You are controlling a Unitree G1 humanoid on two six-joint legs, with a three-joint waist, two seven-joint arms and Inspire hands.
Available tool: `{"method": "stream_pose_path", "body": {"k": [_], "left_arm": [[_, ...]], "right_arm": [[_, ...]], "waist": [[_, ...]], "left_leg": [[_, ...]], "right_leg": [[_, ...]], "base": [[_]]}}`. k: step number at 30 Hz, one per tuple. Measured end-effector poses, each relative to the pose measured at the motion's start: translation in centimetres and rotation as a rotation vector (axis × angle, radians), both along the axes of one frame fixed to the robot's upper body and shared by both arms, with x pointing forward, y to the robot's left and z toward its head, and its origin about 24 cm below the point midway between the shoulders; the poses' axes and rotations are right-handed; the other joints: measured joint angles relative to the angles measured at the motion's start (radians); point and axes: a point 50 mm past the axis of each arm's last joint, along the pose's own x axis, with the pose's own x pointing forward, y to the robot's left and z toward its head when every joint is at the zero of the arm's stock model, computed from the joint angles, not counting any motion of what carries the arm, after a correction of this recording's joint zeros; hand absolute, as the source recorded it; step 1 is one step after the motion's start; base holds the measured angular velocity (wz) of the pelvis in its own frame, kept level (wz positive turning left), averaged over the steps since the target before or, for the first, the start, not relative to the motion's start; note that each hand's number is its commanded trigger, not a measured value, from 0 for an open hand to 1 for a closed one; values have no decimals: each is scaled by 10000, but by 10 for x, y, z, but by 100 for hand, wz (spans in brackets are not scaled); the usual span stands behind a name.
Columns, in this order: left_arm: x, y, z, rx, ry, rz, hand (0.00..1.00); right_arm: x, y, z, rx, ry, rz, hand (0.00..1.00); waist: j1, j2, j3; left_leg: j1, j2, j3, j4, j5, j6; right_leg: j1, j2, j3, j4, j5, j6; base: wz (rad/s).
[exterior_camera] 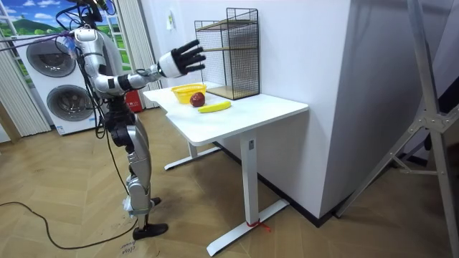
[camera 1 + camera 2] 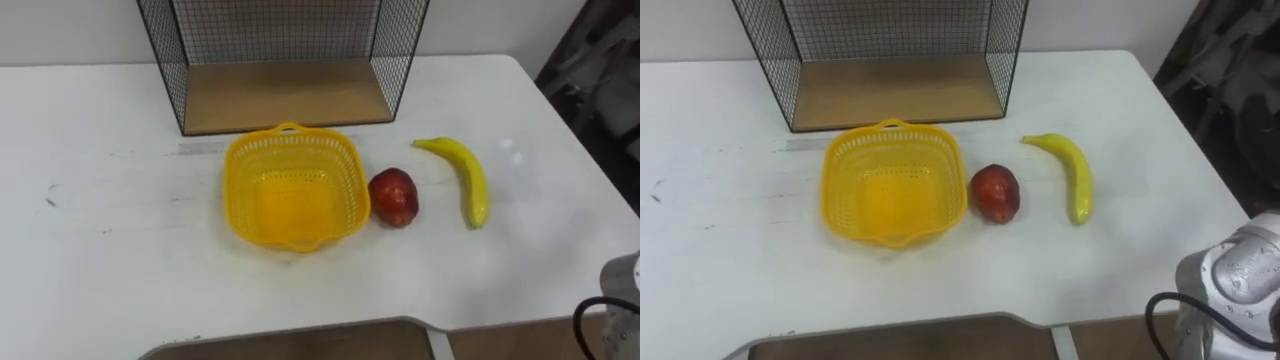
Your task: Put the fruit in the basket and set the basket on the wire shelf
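An empty yellow plastic basket [image 2: 238, 190] sits in the middle of the white table [image 2: 100, 200]. A red apple [image 2: 394, 197] lies right beside its right wall. Further right lies a yellow banana [image 2: 468, 178], stem end towards the back. The black wire shelf [image 2: 285, 95] with a wooden floor stands just behind the basket, open side facing me. In the room view I stand at the table's front side with my right hand [image 1: 183, 61] raised above the table edge, open, fingers spread, holding nothing. My right arm [image 2: 1230, 275] shows at the lower right, near the table's front corner.
The table's right edge runs close past the banana, with dark objects [image 2: 600, 80] beyond it. Washing machines [image 1: 54, 64] stand behind me in the room view. A white wall [image 1: 373, 86] rises past the table's far side.
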Motion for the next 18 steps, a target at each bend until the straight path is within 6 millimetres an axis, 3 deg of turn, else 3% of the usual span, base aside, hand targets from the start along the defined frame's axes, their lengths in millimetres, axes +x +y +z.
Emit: {"method": "stream_pose_path", "body": {"k": [4, 10, 18], "left_arm": [[-5, -1, -1, -153, 289, -59, 0], [-4, 0, -2, -354, 527, -156, 0], [0, -1, -2, -486, 566, -577, 0]], "right_arm": [[12, 13, 0, -577, 342, 1619, 0], [31, 40, -8, -1166, 1244, 4403, 0], [43, 51, -21, -1231, 2119, 6045, 0]], "waist": [[243, -61, 8], [235, -39, 48], [251, -115, 101]], "left_leg": [[-1, 2, -18, 10, 0, 0], [-120, -3, -217, 59, 1, -1], [-159, -7, -303, 66, 4, -2]], "right_leg": [[19, -2, -29, -11, 2, 0], [20, -11, -193, -37, 2, 0], [19, -16, -276, -46, 2, 0]], "base": [[0], [9], [2]]}}
